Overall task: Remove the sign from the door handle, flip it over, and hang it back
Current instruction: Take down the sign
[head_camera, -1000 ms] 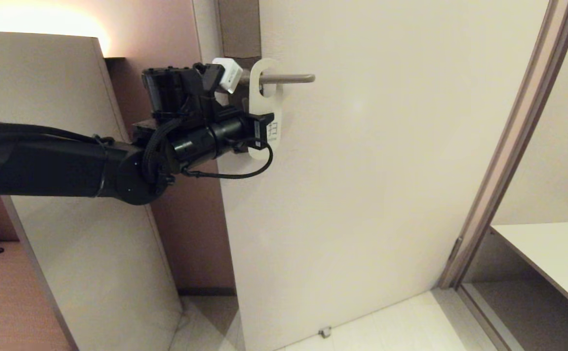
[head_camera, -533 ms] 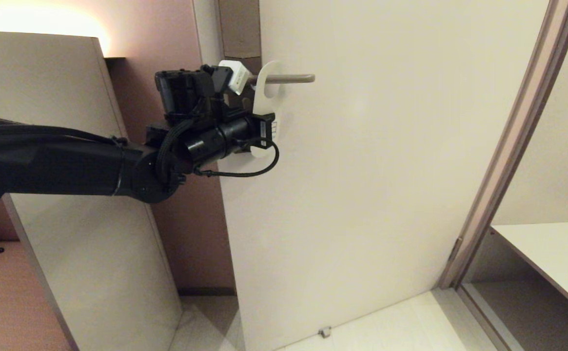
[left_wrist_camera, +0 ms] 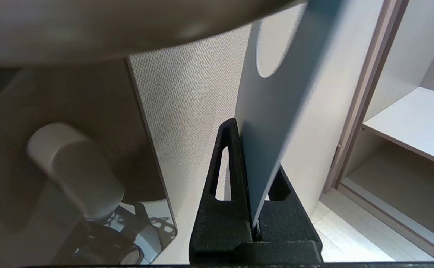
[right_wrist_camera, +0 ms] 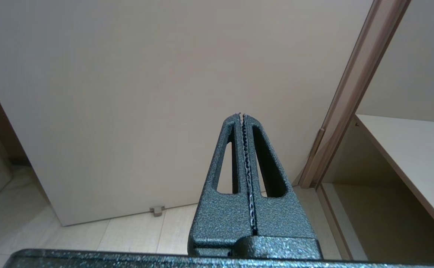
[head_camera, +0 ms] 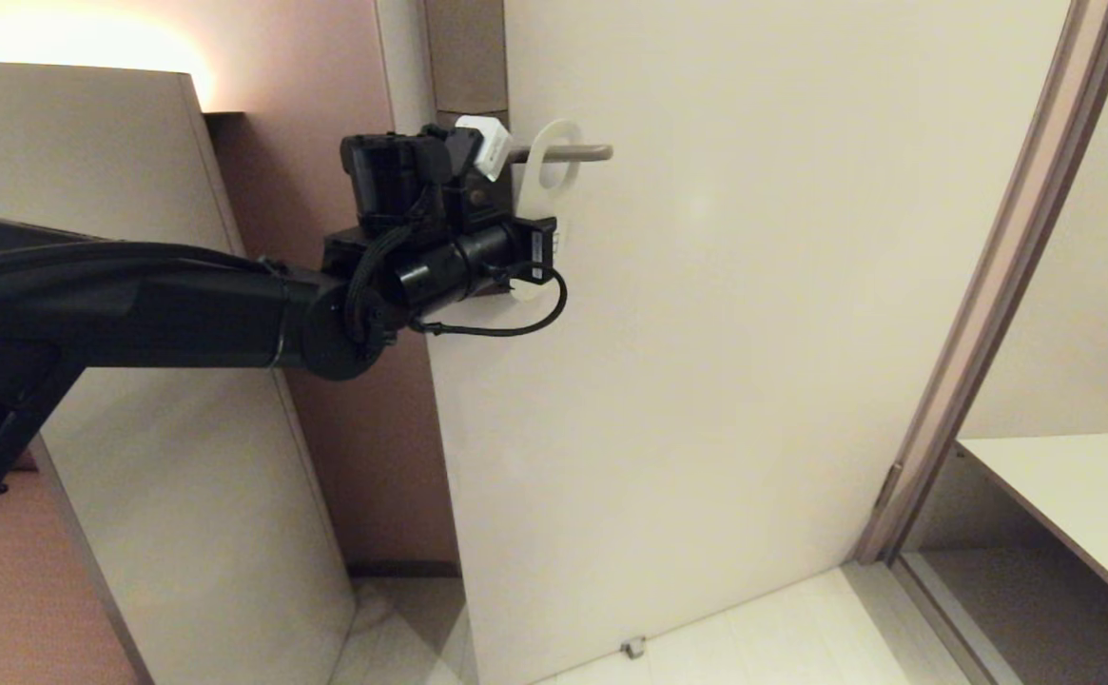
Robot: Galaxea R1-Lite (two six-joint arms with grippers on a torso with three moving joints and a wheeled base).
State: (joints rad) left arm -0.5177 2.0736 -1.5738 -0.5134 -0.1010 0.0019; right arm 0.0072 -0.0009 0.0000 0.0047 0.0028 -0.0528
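The sign [head_camera: 542, 181] hangs with its oval hole around the door handle [head_camera: 590, 152], about midway along the lever, white side towards the head camera and turned nearly edge-on. My left gripper [head_camera: 542, 249] is shut on the sign's lower part, just below the handle. In the left wrist view the jaws [left_wrist_camera: 256, 149] pinch the sign's blue face [left_wrist_camera: 276, 108], and the handle [left_wrist_camera: 90, 26] is a blurred bar close above. My right gripper [right_wrist_camera: 241, 116] is shut and empty, facing the lower door; it is out of the head view.
The pale door [head_camera: 753, 362] fills the middle. The brownish lock plate [head_camera: 463, 57] sits left of the handle. A door frame [head_camera: 981, 304] and a shelf [head_camera: 1077, 495] are at the right. A tall panel [head_camera: 135, 457] stands at the left. A door stop [head_camera: 633, 649] is on the floor.
My left gripper has moved right with the sign, sliding its hole along the handle towards the free end. The sign has turned more edge-on.
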